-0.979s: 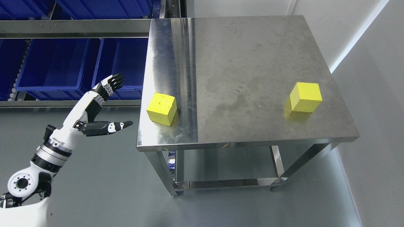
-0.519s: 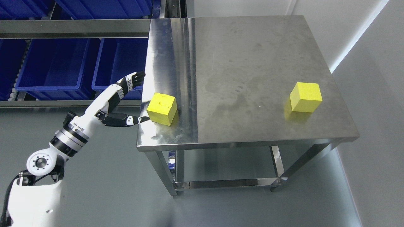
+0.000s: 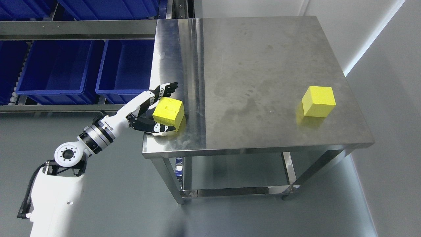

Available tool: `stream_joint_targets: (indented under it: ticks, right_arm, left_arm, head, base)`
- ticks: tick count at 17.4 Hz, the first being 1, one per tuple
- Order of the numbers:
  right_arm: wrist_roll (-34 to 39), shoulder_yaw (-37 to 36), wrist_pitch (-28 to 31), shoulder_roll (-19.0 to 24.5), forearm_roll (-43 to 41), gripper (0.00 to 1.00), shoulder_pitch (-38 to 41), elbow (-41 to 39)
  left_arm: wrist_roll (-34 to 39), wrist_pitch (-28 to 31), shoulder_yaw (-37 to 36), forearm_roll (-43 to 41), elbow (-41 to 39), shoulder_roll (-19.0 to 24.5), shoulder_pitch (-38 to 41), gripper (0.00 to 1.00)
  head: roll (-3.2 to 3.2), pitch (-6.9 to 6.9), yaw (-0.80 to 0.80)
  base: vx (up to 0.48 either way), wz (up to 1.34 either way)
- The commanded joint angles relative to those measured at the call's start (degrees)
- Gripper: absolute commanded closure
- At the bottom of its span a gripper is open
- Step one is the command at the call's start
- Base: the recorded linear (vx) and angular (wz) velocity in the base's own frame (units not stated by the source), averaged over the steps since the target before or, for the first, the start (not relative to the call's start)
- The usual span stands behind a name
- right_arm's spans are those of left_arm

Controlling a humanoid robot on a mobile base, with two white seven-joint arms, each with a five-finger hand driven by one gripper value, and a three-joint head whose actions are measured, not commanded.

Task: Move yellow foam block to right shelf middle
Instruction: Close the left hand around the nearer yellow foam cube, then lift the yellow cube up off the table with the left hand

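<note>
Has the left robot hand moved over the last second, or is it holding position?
Yes. The left robot hand has moved rightward, from off the steel table's left edge to straddling the near yellow foam block, which has not shifted.

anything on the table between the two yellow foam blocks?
Nothing. In the head view the stainless steel table is bare between the left yellow foam block, bracketed by the left hand, and the right yellow foam block.

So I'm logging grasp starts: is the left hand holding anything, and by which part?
Not yet gripped. The left hand brackets the near yellow foam block, fingers behind, thumb in front, still open.
</note>
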Motion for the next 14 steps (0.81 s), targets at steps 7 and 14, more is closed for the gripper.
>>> stream_joint_targets:
  ticks: [7, 14]
  right_arm:
    - [0.0, 0.0, -0.02, -1.0, -0.09, 0.0, -0.17, -1.0]
    - [0.0, 0.0, -0.02, -1.0, 0.0, 0.0, -0.08, -1.0]
  left_arm:
    - [-0.63, -0.08, -2.91, -1.36, 11.2, -2.1, -3.6, 0.37]
    - [1.9, -4.46, 14.41, 3.53, 9.44, -12.18, -7.37, 0.54]
  head:
    - [0.0, 0.0, 0.0]
    - [0.0, 0.0, 0.0]
  base:
    - [-0.012, -0.04]
    - [-0.006, 0.01]
